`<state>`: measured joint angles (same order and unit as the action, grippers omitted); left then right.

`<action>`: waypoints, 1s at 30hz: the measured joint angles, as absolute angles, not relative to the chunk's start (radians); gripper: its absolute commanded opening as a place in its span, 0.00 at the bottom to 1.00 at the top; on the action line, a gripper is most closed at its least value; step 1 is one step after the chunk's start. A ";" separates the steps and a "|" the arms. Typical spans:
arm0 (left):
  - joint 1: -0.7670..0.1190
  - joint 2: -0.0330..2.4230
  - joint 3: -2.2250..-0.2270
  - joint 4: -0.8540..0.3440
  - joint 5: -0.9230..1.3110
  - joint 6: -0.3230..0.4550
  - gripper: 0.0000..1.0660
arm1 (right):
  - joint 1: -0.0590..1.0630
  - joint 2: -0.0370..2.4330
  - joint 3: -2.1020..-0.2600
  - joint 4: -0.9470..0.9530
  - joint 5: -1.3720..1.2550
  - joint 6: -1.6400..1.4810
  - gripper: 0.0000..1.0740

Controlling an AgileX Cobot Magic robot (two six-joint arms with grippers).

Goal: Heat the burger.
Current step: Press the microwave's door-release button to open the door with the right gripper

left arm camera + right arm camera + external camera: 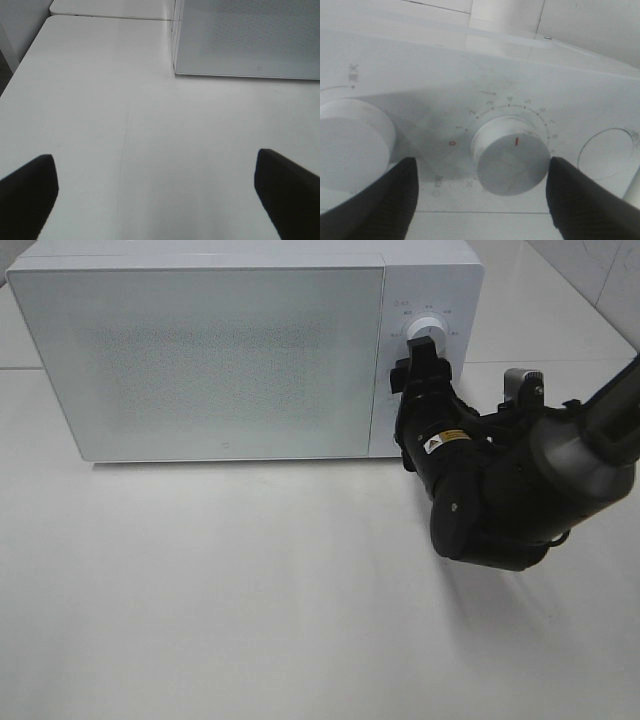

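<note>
White timer knob [510, 162] sits between the parted fingers of our right end effector [481, 169], which is the nearer arm; the burger we cannot see.

A: Where is the microwave [300, 255] found right now?

B: It is set at the back of the table [250, 620]. Its door [200, 360] is placed on the left and its control panel [440, 290] on the right.

A: And what is seen on that panel?

B: An upper knob [425, 328] is mounted above a lower dial [512, 162], and a button [607, 152] is placed beyond the dial. The right claw [422, 358] is held against the panel with the dial between its fingers: one is just beside it, the other apart.

A: And the left claw [157, 190]?

B: It is held over the table, with the microwave's front corner ahead of it.
</note>
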<state>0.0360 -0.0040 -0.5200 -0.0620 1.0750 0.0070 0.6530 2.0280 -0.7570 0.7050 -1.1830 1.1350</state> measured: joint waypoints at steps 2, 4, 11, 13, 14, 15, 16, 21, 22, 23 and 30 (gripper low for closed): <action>0.036 -0.004 -0.520 -0.062 1.075 0.007 0.94 | 0.651 1.978 -0.717 0.677 -1.106 1.034 0.66; 0.036 -0.004 -0.520 -0.062 1.075 0.007 0.94 | 0.649 1.944 -0.694 0.657 -1.015 0.954 0.66; 0.036 -0.004 -0.520 -0.062 1.075 0.007 0.94 | 0.648 1.851 -0.659 0.640 -0.736 0.632 0.66; 0.036 -0.004 -0.520 -0.062 1.075 0.007 0.94 | 0.648 1.815 -0.659 0.637 -0.652 0.498 0.66; 0.036 -0.004 -0.520 -0.062 1.075 0.007 0.94 | 0.648 1.784 -0.658 0.636 -0.586 0.373 0.66; 0.036 -0.004 -0.520 -0.062 1.075 0.007 0.94 | 0.648 1.784 -0.658 0.636 -0.586 0.373 0.66; 0.036 -0.004 -0.520 -0.062 1.075 0.007 0.94 | 0.648 1.768 -0.658 0.636 -0.559 0.325 0.66; 0.036 -0.004 -0.520 -0.062 1.075 0.007 0.94 | 0.624 1.689 -0.658 0.635 -0.348 0.042 0.66; 0.036 -0.004 -0.520 -0.062 1.075 0.007 0.94 | 0.610 1.677 -0.658 0.635 -0.309 0.007 0.66; 0.036 -0.004 -0.520 -0.062 1.075 0.007 0.94 | 0.610 1.677 -0.658 0.635 -0.309 0.007 0.66; 0.036 -0.004 -0.520 -0.062 1.075 0.007 0.94 | 0.510 1.591 -0.657 0.517 -0.025 -0.099 0.66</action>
